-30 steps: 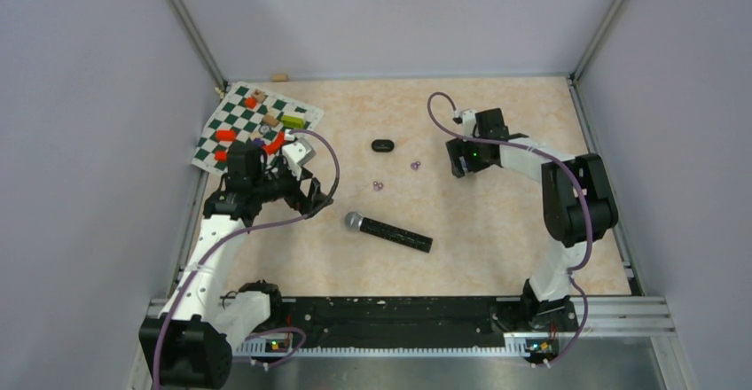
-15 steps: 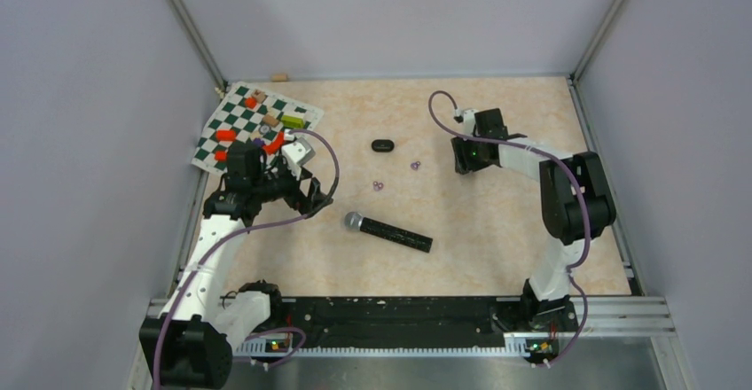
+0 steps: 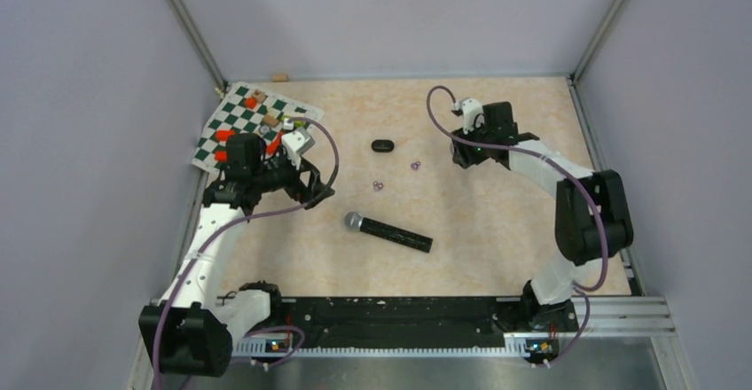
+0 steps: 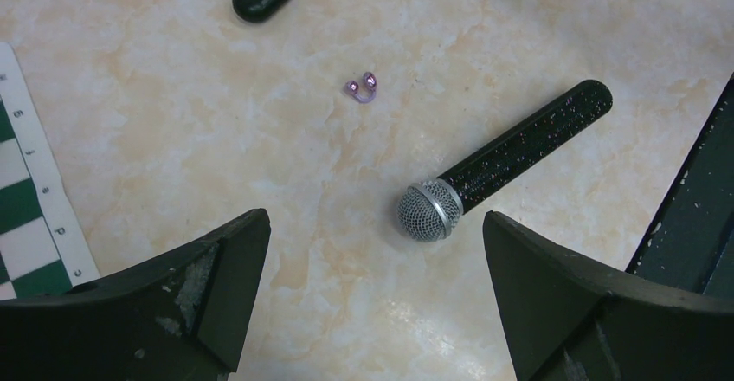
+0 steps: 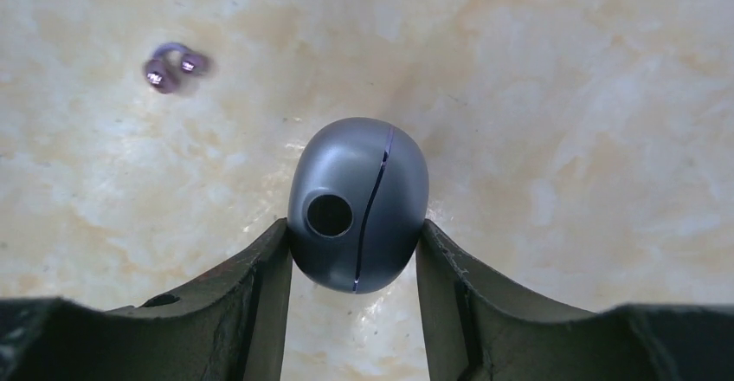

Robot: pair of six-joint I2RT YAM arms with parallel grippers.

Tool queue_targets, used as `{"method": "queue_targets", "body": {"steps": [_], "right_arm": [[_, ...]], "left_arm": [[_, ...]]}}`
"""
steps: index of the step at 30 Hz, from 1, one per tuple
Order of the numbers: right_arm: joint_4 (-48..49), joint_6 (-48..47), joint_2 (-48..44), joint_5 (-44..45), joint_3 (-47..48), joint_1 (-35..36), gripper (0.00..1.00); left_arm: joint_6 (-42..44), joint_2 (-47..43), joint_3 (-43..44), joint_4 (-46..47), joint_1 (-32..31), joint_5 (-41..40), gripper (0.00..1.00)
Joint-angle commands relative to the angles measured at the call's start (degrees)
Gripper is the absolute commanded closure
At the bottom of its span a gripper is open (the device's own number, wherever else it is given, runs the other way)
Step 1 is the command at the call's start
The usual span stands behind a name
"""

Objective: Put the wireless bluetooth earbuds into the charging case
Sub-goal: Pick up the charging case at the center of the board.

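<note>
Right jaws clenched on a dark grey rounded case [image 5: 357, 190], one finger pressed to each flank; seam down its face, round hole left of the seam. It is held just above the tabletop

Left jaws spread wide, nothing between them, hanging over bare tabletop near the microphone [image 4: 502, 164]

Since a second ago: right arm [image 3: 532, 159] has reached farther from its base, with the wrist nearer the far edge and the elbow swung outward. Left arm [image 3: 208, 230] has barely moved. Microphone, black case [image 3: 382, 145] and purple earbuds unmoved

Writing: small characters along the mat's white border in the left wrist view, too small to read

Count:
- purple earbuds: two, one [image 3: 379, 185] between black case and microphone head, the other [image 3: 415, 166] right of it, nearer the right jaws; both loose on the tabletop, apart from either case
- cases: two, grey one gripped, black one lying shut on the tabletop
- microphone: one, black handle, mesh head pointing left
- mat: one, green and white, several small red, green and tan blocks on it
</note>
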Motion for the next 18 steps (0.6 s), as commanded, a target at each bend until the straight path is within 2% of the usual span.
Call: {"method": "queue_targets", "body": {"steps": [1,5,10,18], "right_arm": [[4.51,-7.98,-12.71,-6.82,-2.93,2.19,0.76],[7.39,-11.86,-20.31,-8.43,-6.23,5.71,0.76],[10.40,-13.73,-26.28,-10.20,-9.25,8.33,0.76],[13.76,-16.92,-32.12,-12.01,-13.11,10.96,0.76]], "left_arm": [[2.30,5.33,8.42,0.54,-1.54,3.21,0.01],[1.78,15.55,20.42,-1.97,-5.23,1.67,0.01],[-8.43,30.11,36.09,-2.42,-10.27,7.15,0.01],[-16.59,42.74,44.85,-1.74,-18.20,14.41,0.01]]}}
